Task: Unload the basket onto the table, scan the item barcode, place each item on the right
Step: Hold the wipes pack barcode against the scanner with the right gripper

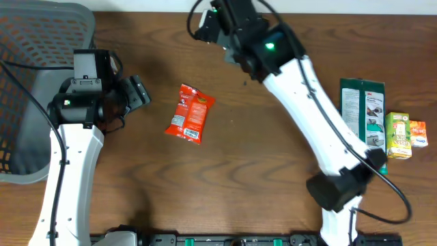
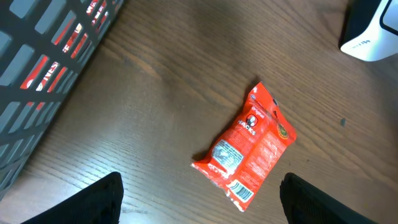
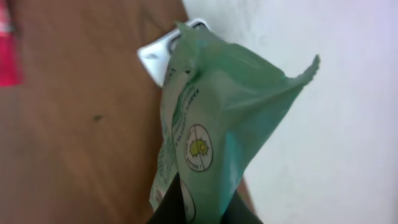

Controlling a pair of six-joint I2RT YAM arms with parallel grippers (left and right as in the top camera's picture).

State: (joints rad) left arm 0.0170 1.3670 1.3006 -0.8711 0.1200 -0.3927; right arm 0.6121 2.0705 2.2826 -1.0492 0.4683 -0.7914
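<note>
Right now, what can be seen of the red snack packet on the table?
The red snack packet is a small, crinkly, foil-looking pouch that looks sealed, with a round logo, a white label panel and a barcode-like strip at one end. It lies flat and slanted on the wooden table, printed side up, touching nothing else.

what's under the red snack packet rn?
Only the wooden table shows around the red snack packet, which lies flat with its barcode label up. Its underside and the wood directly beneath are covered.

Bare wood ahead of the left gripper [image 2: 200, 202] jaws, left of red packet [image 2: 249, 146]; mesh basket [image 2: 37, 74] walls their left; white arm [image 2: 373, 31] far ahead-right.
</note>
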